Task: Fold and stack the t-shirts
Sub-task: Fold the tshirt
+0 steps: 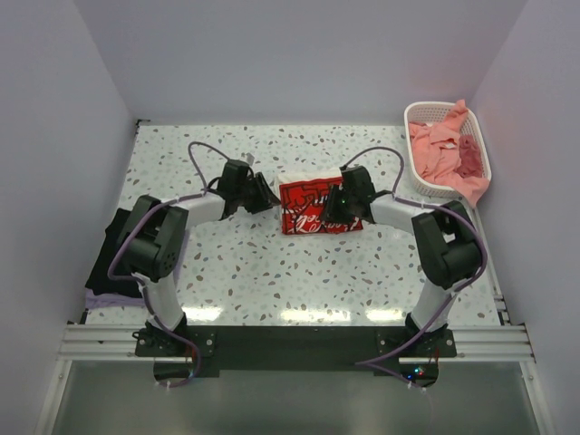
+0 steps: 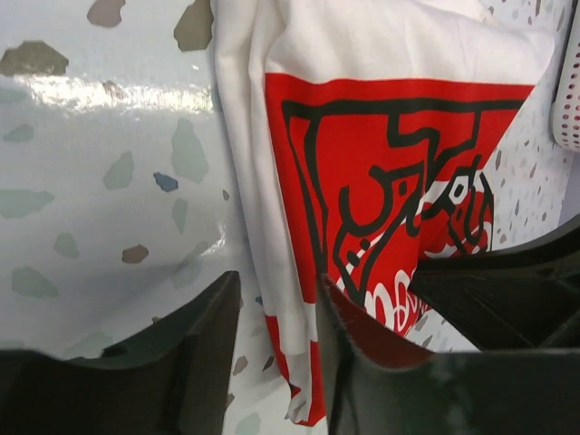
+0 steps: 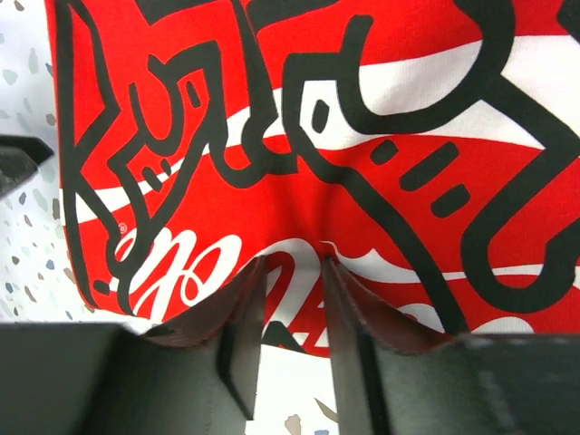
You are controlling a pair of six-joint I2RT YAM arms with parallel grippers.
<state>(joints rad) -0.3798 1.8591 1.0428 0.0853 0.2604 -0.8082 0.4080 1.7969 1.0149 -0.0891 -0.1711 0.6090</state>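
The t-shirt [image 1: 304, 208], judged soft and limp, suits edge pinches at 9 and 3 o'clock; the left tool [image 2: 276, 353] stands apart, and the right tool's [image 3: 290, 308] grip cannot be told.

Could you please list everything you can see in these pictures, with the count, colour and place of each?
graphic t-shirt: one, white with red-and-black print, folded, table centre
basket: one, white lattice, far right corner
pink garments: a heap, count unclear, salmon-pink, in the basket and spilling over its near rim
black cloth: one, black, table's left edge
lavender cloth: one, pale lavender, near-left corner, mostly hidden
table: one, white speckled
left gripper: black, jaws apart at the shirt's left edge
right gripper: black, jaws narrowly apart on the print, grip unclear
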